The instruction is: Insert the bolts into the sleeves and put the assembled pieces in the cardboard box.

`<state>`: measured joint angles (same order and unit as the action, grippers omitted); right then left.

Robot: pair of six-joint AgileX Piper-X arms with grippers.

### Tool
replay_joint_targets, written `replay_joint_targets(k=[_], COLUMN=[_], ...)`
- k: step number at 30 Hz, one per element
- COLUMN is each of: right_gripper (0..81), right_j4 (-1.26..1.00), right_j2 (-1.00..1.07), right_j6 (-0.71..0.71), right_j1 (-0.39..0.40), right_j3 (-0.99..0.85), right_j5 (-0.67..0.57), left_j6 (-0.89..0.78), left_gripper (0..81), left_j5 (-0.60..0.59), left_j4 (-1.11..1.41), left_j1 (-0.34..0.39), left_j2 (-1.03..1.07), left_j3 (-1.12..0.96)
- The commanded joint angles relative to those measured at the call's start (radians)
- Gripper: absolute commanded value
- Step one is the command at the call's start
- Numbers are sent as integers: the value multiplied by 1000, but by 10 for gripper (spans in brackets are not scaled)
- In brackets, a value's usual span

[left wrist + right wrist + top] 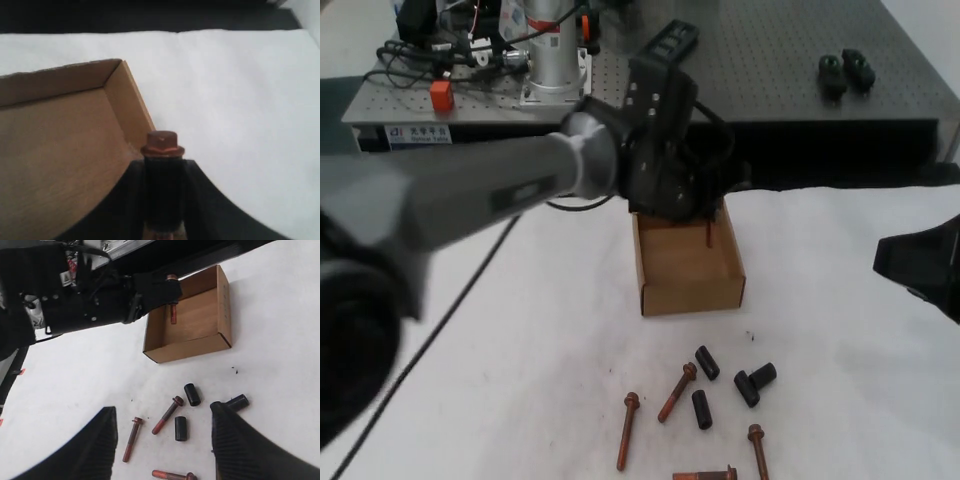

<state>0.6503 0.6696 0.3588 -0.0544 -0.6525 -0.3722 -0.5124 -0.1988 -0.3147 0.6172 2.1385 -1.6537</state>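
Note:
My left gripper [695, 205] hangs over the back of the cardboard box [692, 292], shut on an assembled piece [162, 142]: a copper bolt with a black sleeve around its top. The bolt's shank [173, 312] points down into the box [185, 347], clear of the floor. One corner of the box [130, 105] lies under the gripper. My right gripper [164, 409] is open and holds nothing, high above the loose parts. Several copper bolts [628, 430] and black sleeves [707, 362] lie on the white cloth in front of the box.
A perforated metal bench [770, 50] runs along the back with a metal post [552, 50], cables, an orange block [441, 95] and two black parts [845, 72]. My right arm [920, 265] is at the right edge. Open white cloth lies left of the box.

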Motion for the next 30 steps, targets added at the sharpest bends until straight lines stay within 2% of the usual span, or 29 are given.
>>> replay_joint_targets(k=[1, 7, 15, 17, 21, 22, 27, 30], right_gripper=[422, 422, 422, 422, 422, 422, 421, 392], right_j4=[0, 0, 24, 50, 107, 117, 159, 182], right_j2=[-4, -4, -4, -4, 31, 44, 155, 251], right_j6=[-9, -9, -9, -13, -41, -46, -109, -155], right_j1=[-6, -6, -6, -6, -4, -2, -1, 41], right_j3=[-2, -2, -2, -2, -2, -2, -2, -8], right_j5=[3, -4, 28, 61, 79, 79, 79, 79], left_j6=[-5, -27, -50, -50, -52, -58, -74, -75], left_gripper=[6, 6, 4, 62, 278, 306, 275, 274], left_j5=[19, 39, 39, 39, 39, 39, -22, -53], left_j4=[-111, -203, -222, -222, -222, -222, -225, -238], left_j1=[0, 0, 11, 11, 11, 11, 7, -1], left_j2=[93, 198, 223, 223, 223, 223, 217, 185], left_j3=[-203, -330, -334, -334, -334, -334, -336, -336])
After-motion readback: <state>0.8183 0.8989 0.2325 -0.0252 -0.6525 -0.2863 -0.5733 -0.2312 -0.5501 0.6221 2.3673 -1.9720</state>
